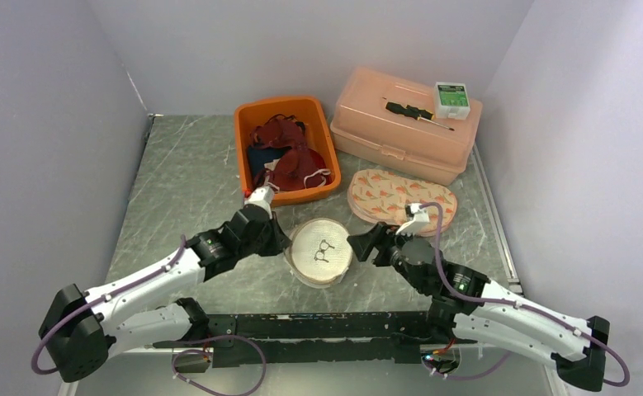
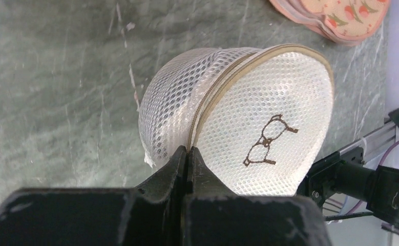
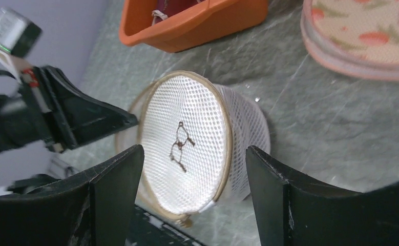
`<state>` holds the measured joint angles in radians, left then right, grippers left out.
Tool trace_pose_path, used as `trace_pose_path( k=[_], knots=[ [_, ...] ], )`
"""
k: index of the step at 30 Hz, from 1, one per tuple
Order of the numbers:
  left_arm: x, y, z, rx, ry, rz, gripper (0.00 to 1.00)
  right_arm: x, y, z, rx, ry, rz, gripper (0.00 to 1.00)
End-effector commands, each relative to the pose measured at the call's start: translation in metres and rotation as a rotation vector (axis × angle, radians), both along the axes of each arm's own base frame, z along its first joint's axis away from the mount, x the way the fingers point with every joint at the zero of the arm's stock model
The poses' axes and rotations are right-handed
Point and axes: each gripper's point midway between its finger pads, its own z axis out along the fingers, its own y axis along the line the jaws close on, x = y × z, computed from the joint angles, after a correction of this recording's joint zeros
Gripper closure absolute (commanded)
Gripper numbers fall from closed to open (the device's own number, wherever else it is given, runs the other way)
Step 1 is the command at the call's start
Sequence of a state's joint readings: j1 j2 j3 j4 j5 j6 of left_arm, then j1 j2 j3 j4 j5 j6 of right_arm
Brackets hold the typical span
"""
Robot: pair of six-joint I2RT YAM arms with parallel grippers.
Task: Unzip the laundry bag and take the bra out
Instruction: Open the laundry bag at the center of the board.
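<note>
One round bag [image 1: 321,250] of white honeycomb mesh, edged in tan zip tape and stitched with a brown spectacles motif [image 2: 269,141], sits on the grey-green marbled table [image 1: 186,181] between both grippers. The left gripper [image 2: 188,154] has its fingers pressed together at the zip seam, and what they pinch is hidden. The right gripper [image 3: 194,151] has its fingers wide apart, flanking the bag's flat face. Only the right wrist view shows a small pull [image 3: 187,221] hanging at the lower rim.

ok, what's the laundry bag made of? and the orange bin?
The laundry bag: white open-weave mesh, probably synthetic, holes visible all over, tan zip tape round the rim. The orange bin: looks like moulded plastic, smooth and slightly glossy walls.
</note>
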<state>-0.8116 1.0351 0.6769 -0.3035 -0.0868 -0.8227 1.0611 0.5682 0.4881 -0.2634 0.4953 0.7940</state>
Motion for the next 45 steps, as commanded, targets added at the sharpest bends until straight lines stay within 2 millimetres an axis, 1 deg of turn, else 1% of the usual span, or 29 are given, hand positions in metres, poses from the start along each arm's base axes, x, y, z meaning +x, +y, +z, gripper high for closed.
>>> trace_pose_path(
  k=[1, 4, 8, 14, 19, 21, 22, 23, 24, 25, 26, 28, 30, 31, 32, 33, 34, 36, 37, 39, 42, 45],
  knots=[
    [0.009, 0.001, 0.013, -0.108, -0.037, 0.144, 0.97, -0.013, 0.005, -0.01, 0.219, 0.157, -0.033, 0.24],
    [0.008, 0.005, 0.012, -0.097, -0.04, 0.182, 0.97, -0.026, 0.016, -0.02, 0.319, 0.247, 0.009, 0.23],
    [0.005, 0.006, 0.009, -0.104, -0.038, 0.217, 0.97, -0.038, 0.031, -0.038, 0.375, 0.34, 0.063, 0.26],
    [0.001, 0.004, 0.007, -0.098, -0.028, 0.214, 0.97, -0.038, 0.046, -0.048, 0.385, 0.364, 0.098, 0.37],
    [-0.001, 0.005, 0.007, -0.102, -0.031, 0.215, 0.97, -0.037, 0.06, -0.05, 0.366, 0.367, 0.136, 0.46],
    [-0.002, 0.004, 0.008, -0.109, -0.032, 0.212, 0.97, -0.036, 0.062, -0.054, 0.344, 0.372, 0.139, 0.53],
    [-0.003, 0.004, 0.008, -0.113, -0.03, 0.21, 0.97, -0.035, 0.063, -0.056, 0.332, 0.375, 0.139, 0.59],
    [-0.004, 0.003, 0.009, -0.116, -0.03, 0.207, 0.97, -0.033, 0.063, -0.057, 0.323, 0.371, 0.139, 0.68],
    [-0.005, 0.003, 0.01, -0.121, -0.029, 0.206, 0.97, -0.031, 0.061, -0.056, 0.296, 0.344, 0.143, 0.77],
    [-0.006, 0.003, 0.012, -0.128, -0.03, 0.204, 0.97, -0.027, 0.058, -0.049, 0.263, 0.302, 0.146, 0.91],
    [-0.009, 0.003, 0.014, -0.135, -0.033, 0.201, 0.97, -0.023, 0.054, -0.042, 0.209, 0.246, 0.147, 0.99],
    [-0.013, 0.003, 0.021, -0.156, -0.047, 0.19, 0.97, -0.013, 0.044, -0.02, 0.06, 0.118, 0.165, 1.0],
    [-0.017, 0.003, 0.028, -0.165, -0.061, 0.166, 0.97, -0.009, 0.037, 0.004, -0.103, 0.004, 0.228, 1.0],
    [-0.019, 0.006, 0.033, -0.162, -0.065, 0.163, 0.91, -0.009, 0.037, 0.013, -0.174, -0.024, 0.269, 1.0],
    [-0.021, 0.011, 0.036, -0.151, -0.069, 0.162, 0.83, -0.011, 0.039, 0.021, -0.237, -0.046, 0.32, 1.0],
    [-0.023, 0.016, 0.04, -0.141, -0.079, 0.165, 0.7, -0.014, 0.042, 0.025, -0.289, -0.047, 0.375, 1.0],
    [-0.025, 0.023, 0.044, -0.125, -0.09, 0.163, 0.55, -0.018, 0.046, 0.028, -0.327, -0.047, 0.432, 1.0],
    [-0.028, 0.037, 0.048, -0.083, -0.118, 0.159, 0.3, -0.027, 0.051, 0.027, -0.374, -0.026, 0.519, 1.0],
    [-0.029, 0.043, 0.052, -0.066, -0.144, 0.147, 0.24, -0.032, 0.053, 0.028, -0.375, -0.022, 0.551, 1.0],
    [-0.032, 0.05, 0.061, -0.043, -0.19, 0.118, 0.08, -0.04, 0.054, 0.029, -0.374, -0.028, 0.605, 1.0],
    [-0.034, 0.048, 0.072, -0.02, -0.262, 0.035, 0.06, -0.053, 0.054, 0.033, -0.357, -0.028, 0.678, 1.0],
    [-0.037, 0.037, 0.076, -0.013, -0.292, -0.057, 0.06, -0.063, 0.054, 0.039, -0.337, -0.035, 0.723, 1.0]
  ],
)
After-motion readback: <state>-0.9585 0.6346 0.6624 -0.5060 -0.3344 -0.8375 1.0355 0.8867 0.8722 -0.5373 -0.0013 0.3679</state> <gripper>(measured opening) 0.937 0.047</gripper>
